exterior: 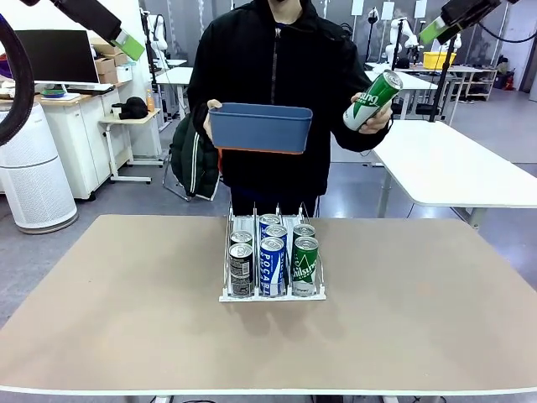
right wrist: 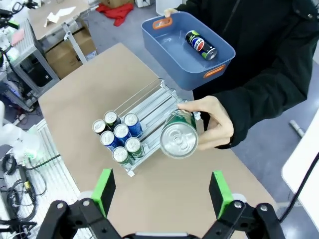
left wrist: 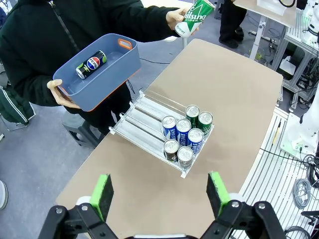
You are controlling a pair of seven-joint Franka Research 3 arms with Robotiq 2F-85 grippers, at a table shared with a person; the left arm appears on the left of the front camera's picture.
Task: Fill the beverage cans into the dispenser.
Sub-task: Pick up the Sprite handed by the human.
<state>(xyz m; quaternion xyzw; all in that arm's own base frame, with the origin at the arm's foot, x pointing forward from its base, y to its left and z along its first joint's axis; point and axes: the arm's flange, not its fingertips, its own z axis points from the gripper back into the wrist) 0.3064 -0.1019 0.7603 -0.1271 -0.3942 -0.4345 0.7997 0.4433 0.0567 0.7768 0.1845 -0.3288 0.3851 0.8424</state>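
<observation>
**Seven cans racked, two still to load**

I see the dispenser [exterior: 273, 297] at centre holding seven beverage cans [exterior: 272, 265], three in the middle lane and two in each outer lane, crowded toward its near lip. The far stretch of every lane is bare. A person at the far side holds up a green can [exterior: 373, 100] on the right and a blue tub [exterior: 260, 130] with one dark can [left wrist: 91, 64] inside. My left gripper [left wrist: 160, 191] and right gripper [right wrist: 162, 191] hang high, fingers spread wide, empty. I judge two cans remain to load.

Table [exterior: 117, 302] is seen across from its near edge; both wrist views are aimed down from high above, sharing the dispenser [left wrist: 144, 117].
</observation>
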